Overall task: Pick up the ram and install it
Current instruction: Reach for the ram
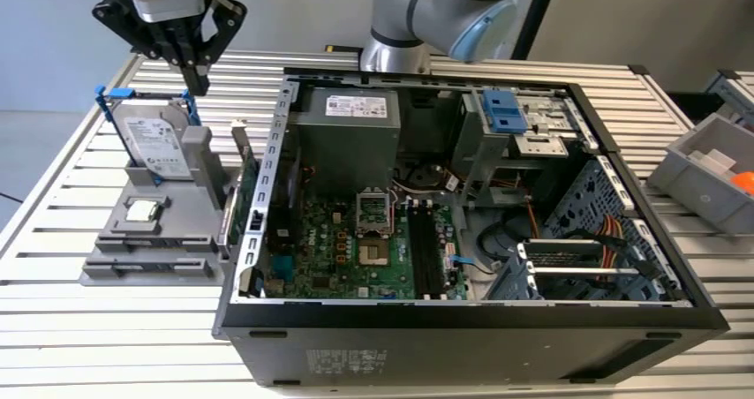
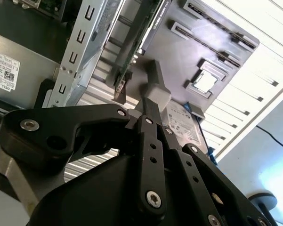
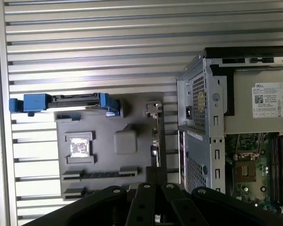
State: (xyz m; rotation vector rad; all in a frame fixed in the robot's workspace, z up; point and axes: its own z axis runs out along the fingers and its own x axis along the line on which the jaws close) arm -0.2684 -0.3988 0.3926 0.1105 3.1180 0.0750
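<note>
We judge the work to be at its opening step, the approach for the pick, with nothing lifted yet.

The table carries the open case. Just beside it, on the exterior view's left, sits a grey holder. The board lies flat inside the case, and its black slots are bare.

A drive stands on the holder at its far end. The tool hangs above that end, over the drive and touching nothing. As far as we can see, its fingers are drawn together to a point and grip nothing.

The ram stands on its long edge in the holder, at its near end. The tool is well apart from it.

In the first wrist view we see the ram edge-on as a thin line. In the second wrist view the ram is a narrow dark strip near the top of the picture.

Its long axis runs across the line of the case wall, from the left of the exterior view toward the right. That is crosswise to the slots, and its flat faces look toward the near side and toward the drive.

In our view, taking the ram calls for:
- parting the fingers
- bringing the tool sideways over the stick
- turning the fingers to close across its thin faces near mid-length, clear of the case wall

A chip lies flat on the holder between the drive and the near end.
</note>
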